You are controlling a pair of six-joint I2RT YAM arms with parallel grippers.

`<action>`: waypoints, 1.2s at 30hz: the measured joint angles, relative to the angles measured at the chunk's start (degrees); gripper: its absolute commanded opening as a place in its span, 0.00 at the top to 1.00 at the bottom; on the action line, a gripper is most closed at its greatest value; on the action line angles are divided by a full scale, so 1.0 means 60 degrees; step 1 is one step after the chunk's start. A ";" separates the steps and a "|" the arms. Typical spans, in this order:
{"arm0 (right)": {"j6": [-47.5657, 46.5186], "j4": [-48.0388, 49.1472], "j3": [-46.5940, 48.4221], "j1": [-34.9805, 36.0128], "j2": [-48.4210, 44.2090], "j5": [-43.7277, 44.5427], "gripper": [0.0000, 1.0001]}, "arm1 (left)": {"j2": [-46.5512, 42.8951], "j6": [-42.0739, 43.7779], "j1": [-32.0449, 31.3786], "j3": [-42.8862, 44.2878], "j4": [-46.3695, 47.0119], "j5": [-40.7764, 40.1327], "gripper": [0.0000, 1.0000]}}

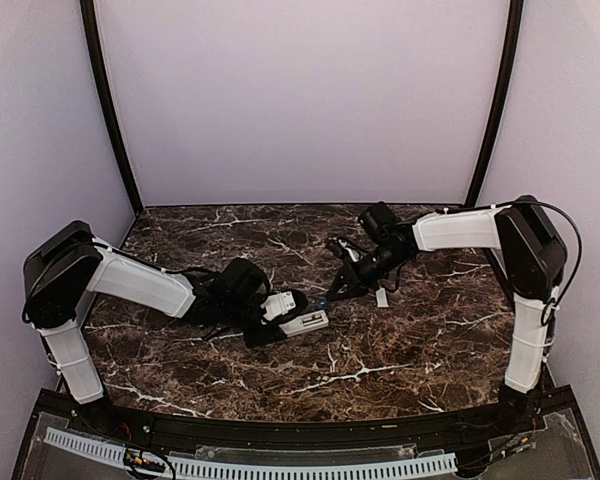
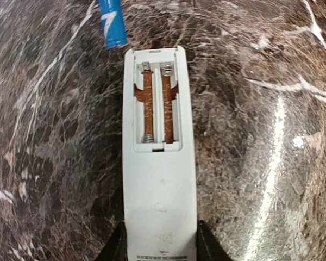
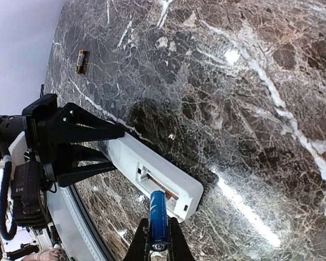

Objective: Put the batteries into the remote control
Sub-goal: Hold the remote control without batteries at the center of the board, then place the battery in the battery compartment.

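Note:
The white remote control (image 2: 158,179) lies back up on the marble table, its battery recess (image 2: 156,103) open and empty, with two bare slots. My left gripper (image 2: 161,235) is shut on the remote's near end; it also shows in the top view (image 1: 278,306) with the remote (image 1: 305,322). My right gripper (image 3: 158,231) is shut on a blue battery (image 3: 158,209) and holds it just above the remote's far end, its tip not yet over the recess. That battery's tip shows in the left wrist view (image 2: 112,24). A second small battery (image 3: 81,61) lies apart on the table.
A small flat pale cover piece (image 1: 382,297) lies on the table just right of the right gripper. The dark marble table (image 1: 380,350) is walled by pale panels at the back and sides. Both arms meet near the table's middle.

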 measured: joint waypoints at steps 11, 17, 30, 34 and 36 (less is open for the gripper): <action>0.0251 0.0255 -0.1719 -0.0004 -0.1293 -0.0087 1.00 | 0.0233 0.0324 -0.0091 0.0568 -0.0637 0.0058 0.83; 0.0532 0.0514 -0.2171 -0.0004 -0.1395 -0.0160 1.00 | 0.0594 0.0215 -0.0412 0.1016 -0.0721 0.0674 0.80; 0.1169 0.1297 -0.2597 -0.0004 -0.1439 -0.0222 1.00 | 0.0834 -0.0393 -0.0648 0.1341 -0.0721 0.1286 0.41; 0.1388 0.1370 -0.2830 -0.0004 -0.1552 -0.0142 1.00 | 0.0834 -0.0379 -0.0645 0.1366 -0.1042 0.1002 0.40; 0.1545 0.1494 -0.2991 0.0000 -0.1694 -0.0117 1.00 | 0.0831 -0.0353 -0.0648 0.1366 -0.1228 0.0834 0.40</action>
